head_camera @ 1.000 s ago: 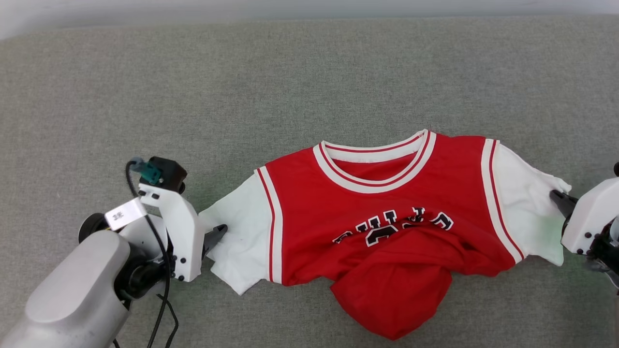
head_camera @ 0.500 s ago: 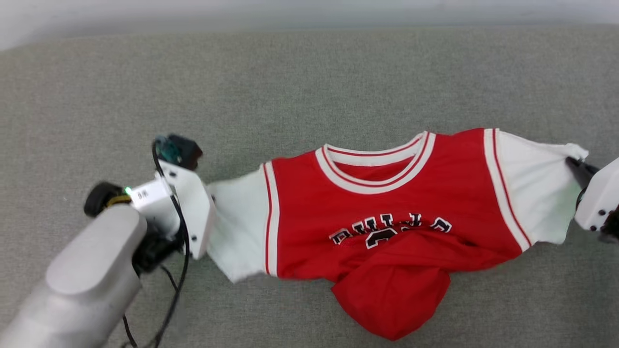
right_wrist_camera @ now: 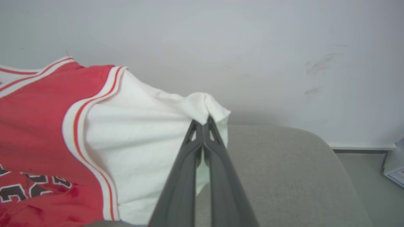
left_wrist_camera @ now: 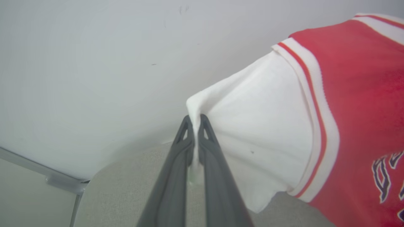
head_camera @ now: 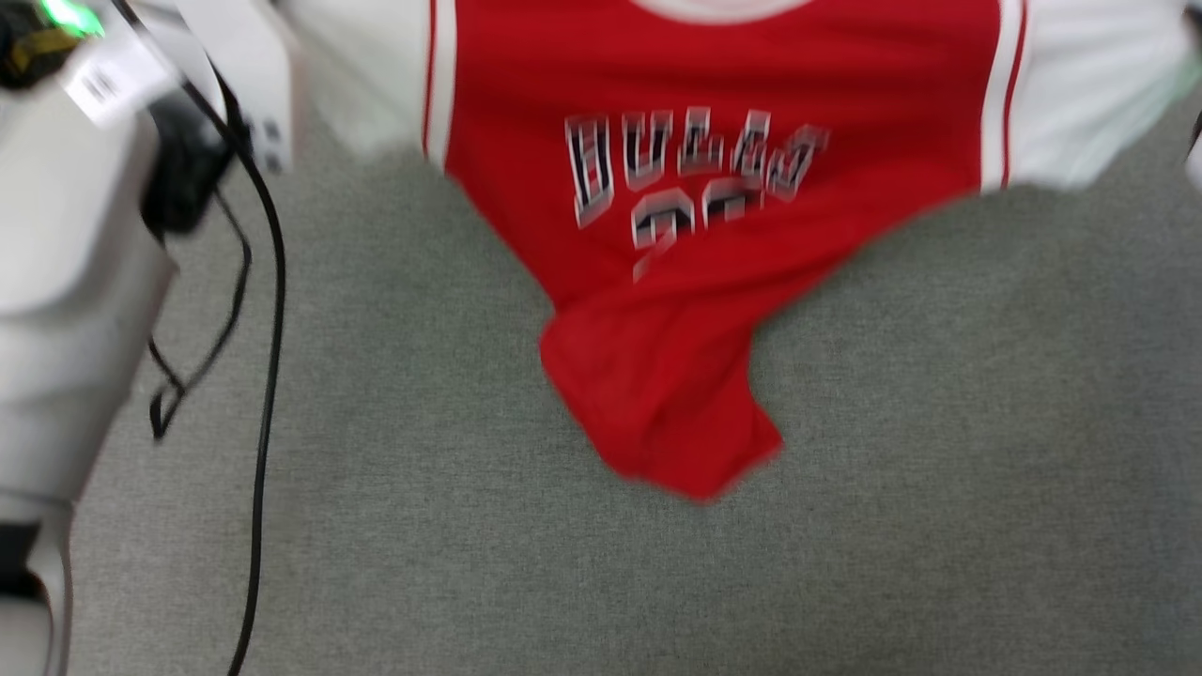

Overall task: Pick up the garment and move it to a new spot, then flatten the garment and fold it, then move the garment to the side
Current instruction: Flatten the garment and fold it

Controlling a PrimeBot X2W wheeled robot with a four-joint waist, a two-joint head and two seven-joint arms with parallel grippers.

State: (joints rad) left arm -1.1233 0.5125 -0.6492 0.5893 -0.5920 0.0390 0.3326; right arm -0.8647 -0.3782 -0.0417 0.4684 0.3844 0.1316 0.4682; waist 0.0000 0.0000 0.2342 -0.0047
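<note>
The garment (head_camera: 695, 319) is stretched sideways between the arms over the grey cushion (head_camera: 939, 451), lettered front showing, with the left gripper (left_wrist_camera: 195, 121) pinched shut on one white sleeve tip, the right gripper (right_wrist_camera: 202, 124) shut on the other, and the red hem sagging at centre.

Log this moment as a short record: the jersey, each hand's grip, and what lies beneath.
garment: red jersey with white sleeves, black lettering facing the head camera, stretched between both hands
left hand: shut on the edge of the left sleeve
right hand: shut on the edge of the right sleeve
lower hem: bunched into a hanging point; whether it touches the surface cannot be told
surface: grey fabric
head view: blurred
</note>
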